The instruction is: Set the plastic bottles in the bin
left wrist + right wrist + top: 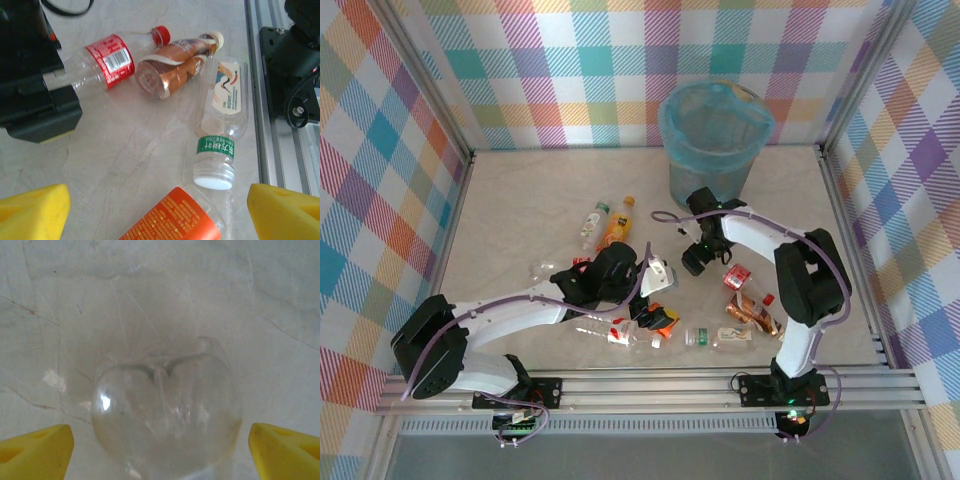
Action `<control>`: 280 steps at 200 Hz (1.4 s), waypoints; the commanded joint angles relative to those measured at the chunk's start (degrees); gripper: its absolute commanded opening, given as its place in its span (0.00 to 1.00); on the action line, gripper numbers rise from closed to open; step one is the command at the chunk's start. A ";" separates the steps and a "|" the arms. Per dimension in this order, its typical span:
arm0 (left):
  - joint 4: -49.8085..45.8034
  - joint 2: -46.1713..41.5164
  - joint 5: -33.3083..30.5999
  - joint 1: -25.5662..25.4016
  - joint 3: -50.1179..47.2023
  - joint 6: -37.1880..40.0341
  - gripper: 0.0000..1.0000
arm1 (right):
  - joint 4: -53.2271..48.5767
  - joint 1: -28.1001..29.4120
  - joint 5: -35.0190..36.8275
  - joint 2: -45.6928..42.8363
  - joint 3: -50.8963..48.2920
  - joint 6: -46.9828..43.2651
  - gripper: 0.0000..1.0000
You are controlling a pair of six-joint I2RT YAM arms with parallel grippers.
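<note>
between the fingertips of the right gripper (160, 450), jaws spread wide and grasping nothing, a clear bottle (165, 407) lies on the table (150, 285). its lobed base points away from the wrist, so the long axis runs straight along the reach and the fingers flank its sides, with a gap on each side and no contact that i can see. no label or cap shows on it from here. judgement: a squeeze across the width is all the next move needs, no re-aim. bin (715, 170) stands at the far side of the table just beyond the right wrist, so the right arm is nearer to it than the left. left gripper (160, 212) is released too, fingertips well apart, with an orange-labelled bottle (172, 222) lying on a diagonal between them; its fine yellow print is unreadable. just beyond it is a green-banded bottle (220, 145) with white cap toward the gripper, white characters on the band i can't make out, and a cream label with a bird-like drawing plus tiny text. past that, a brown bottle (172, 72) with cream cap touches a red-labelled bottle (107, 57) with red cap and a barcode showing, brand not legible.
</note>
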 commanded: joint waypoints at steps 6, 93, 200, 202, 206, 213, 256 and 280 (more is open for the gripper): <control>2.14 -2.13 -0.87 -0.75 -0.42 1.94 0.91 | -0.35 -0.67 -1.12 2.19 2.87 -1.71 0.89; 1.78 -4.60 -5.14 -0.71 -0.48 2.30 0.92 | -0.51 -1.38 -0.88 4.42 5.81 -5.85 0.69; 3.53 -10.40 -9.93 -0.71 3.85 3.23 0.90 | -0.72 -1.34 -2.47 -11.60 8.70 -7.72 0.57; 3.63 -10.39 -10.09 -0.71 4.02 3.19 0.90 | -0.78 -1.31 -2.82 -11.97 8.75 -7.70 0.57; 3.75 -10.44 -10.31 -0.71 4.34 3.11 0.91 | -0.80 -1.30 -3.44 -12.58 8.91 -7.61 0.57; 3.98 -10.53 -10.76 -0.71 4.73 2.84 0.90 | -0.84 -1.28 -4.59 -13.66 9.33 -7.21 0.56; 3.45 -11.34 -15.92 -0.58 11.34 -0.97 0.90 | 0.40 -0.97 -13.79 -20.86 14.14 -3.62 0.56; 2.56 -11.46 -21.30 -0.28 15.70 -1.82 0.89 | 4.99 -0.95 -17.43 -24.56 17.65 -0.38 0.55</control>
